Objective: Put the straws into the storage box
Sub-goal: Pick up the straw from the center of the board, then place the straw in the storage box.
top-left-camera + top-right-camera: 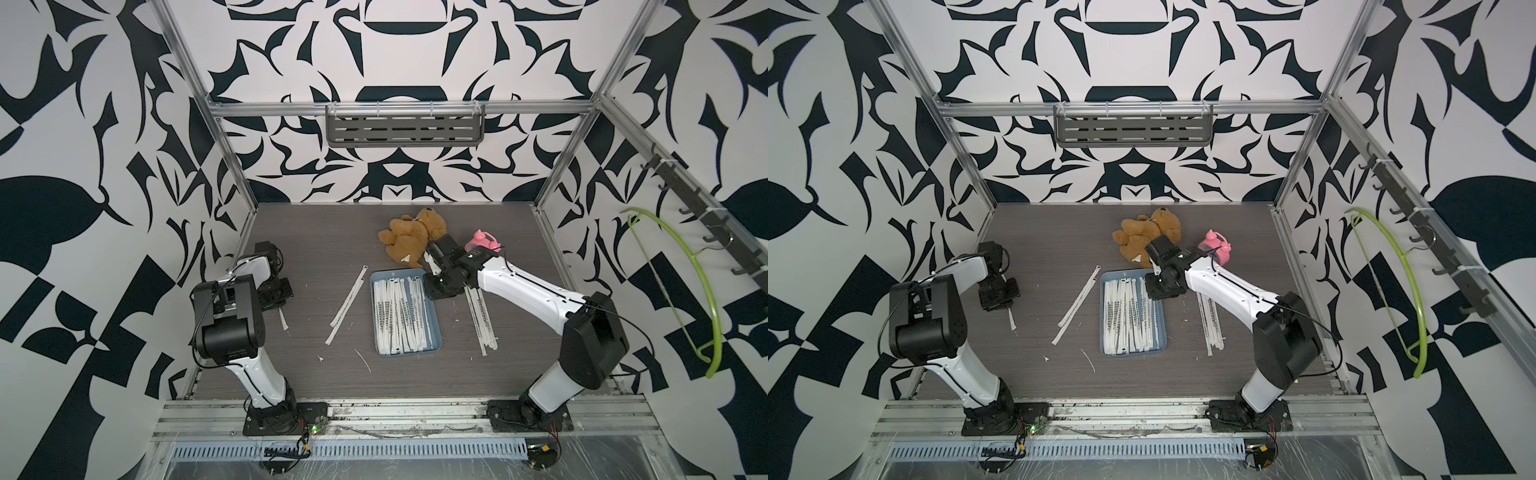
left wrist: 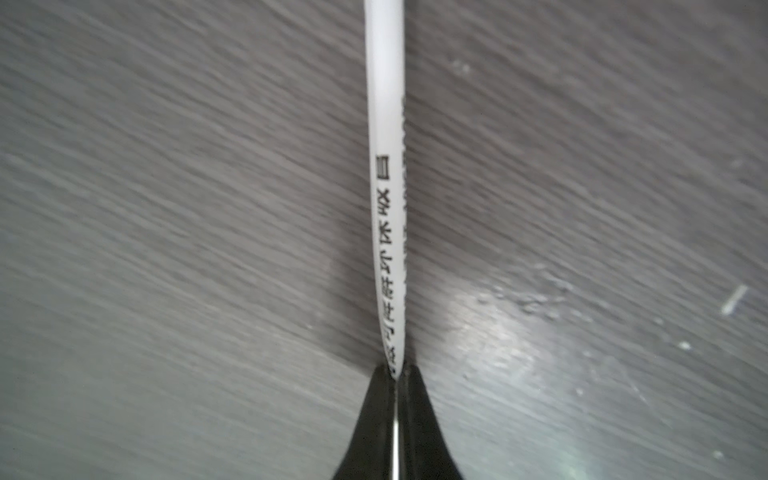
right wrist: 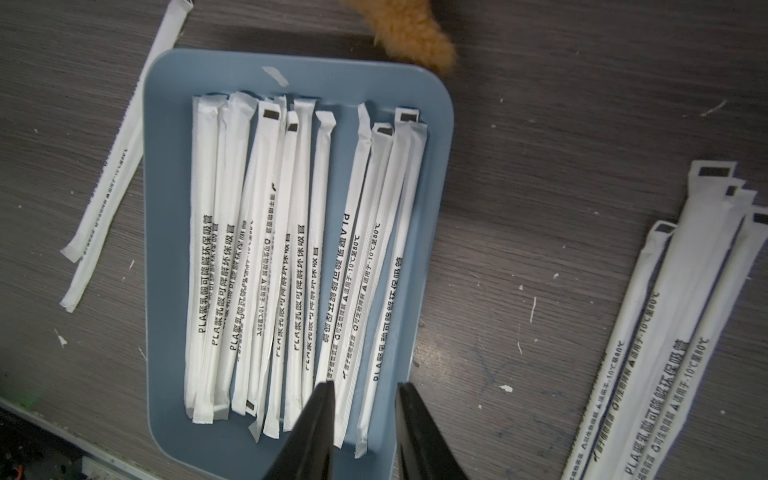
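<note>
Holds many straws lengthwise in box; pinches one straw between closed left jaws; hangs right jaws parted, empty, over box

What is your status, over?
Left end effector shut on one straw. Right end effector open over storage box. Loose straws lie on both sides. Teddy bear near rim, not blocking.

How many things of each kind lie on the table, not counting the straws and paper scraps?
bear: 1
pink clock: 1
box: 1
Total: 3
</note>
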You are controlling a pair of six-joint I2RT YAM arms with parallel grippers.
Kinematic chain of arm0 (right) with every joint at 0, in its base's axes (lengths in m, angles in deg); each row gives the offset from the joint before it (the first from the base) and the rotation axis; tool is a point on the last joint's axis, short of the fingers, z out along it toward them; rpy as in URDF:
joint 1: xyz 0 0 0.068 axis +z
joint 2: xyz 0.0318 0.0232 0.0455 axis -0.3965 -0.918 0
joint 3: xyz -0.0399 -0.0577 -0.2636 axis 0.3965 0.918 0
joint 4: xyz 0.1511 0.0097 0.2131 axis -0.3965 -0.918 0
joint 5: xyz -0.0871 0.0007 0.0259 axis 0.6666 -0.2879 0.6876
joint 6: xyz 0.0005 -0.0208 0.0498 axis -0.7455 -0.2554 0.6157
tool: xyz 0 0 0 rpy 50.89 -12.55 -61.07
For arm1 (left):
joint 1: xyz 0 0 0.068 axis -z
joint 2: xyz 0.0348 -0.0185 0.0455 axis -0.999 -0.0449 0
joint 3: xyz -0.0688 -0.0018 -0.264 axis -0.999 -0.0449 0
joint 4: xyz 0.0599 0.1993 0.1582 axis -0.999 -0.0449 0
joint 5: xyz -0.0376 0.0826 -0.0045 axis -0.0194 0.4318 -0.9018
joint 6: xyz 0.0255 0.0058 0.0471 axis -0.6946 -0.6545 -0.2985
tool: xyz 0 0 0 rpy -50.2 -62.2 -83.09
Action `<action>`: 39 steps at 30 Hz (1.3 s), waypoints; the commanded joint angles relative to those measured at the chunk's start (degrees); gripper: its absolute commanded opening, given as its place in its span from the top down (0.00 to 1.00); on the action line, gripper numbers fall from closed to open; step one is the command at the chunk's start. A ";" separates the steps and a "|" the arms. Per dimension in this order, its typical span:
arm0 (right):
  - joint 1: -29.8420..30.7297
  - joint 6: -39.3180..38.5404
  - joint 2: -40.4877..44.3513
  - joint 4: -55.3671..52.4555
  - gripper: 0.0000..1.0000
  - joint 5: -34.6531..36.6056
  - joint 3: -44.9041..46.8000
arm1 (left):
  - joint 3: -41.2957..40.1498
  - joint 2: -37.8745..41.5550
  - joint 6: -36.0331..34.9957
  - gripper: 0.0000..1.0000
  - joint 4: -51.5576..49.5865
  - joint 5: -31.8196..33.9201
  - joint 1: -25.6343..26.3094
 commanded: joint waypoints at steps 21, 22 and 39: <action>-4.02 8.01 3.84 -5.03 0.74 12.34 -2.86 | 11.46 14.15 37.17 1.00 -8.98 3.43 53.95; -4.06 8.21 3.66 -5.13 0.74 12.39 -3.05 | 12.24 12.69 37.49 1.00 -8.57 3.72 55.25; -4.02 7.54 2.43 -5.90 0.74 10.88 -2.02 | 14.84 -6.37 38.08 1.00 -4.23 1.01 60.18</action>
